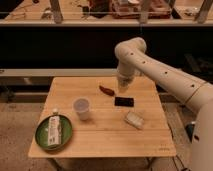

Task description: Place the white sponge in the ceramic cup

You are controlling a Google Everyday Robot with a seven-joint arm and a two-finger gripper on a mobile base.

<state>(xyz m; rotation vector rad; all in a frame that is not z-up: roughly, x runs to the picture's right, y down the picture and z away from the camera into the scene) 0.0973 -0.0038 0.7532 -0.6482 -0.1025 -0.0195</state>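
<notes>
One white sponge [134, 119], one ceramic cup [81, 108], one green plate [41, 139], one carton [54, 130], one black rectangle [124, 101], one red object [106, 90], one gripper [122, 90] at the table's [100, 141] 12 o'clock

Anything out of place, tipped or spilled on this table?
Nothing spilled or damaged. The white sponge lies on the table right of the ceramic cup, apart from it, while the gripper hangs over the table's far side near the black rectangle. A carton lies flat on the green plate.
</notes>
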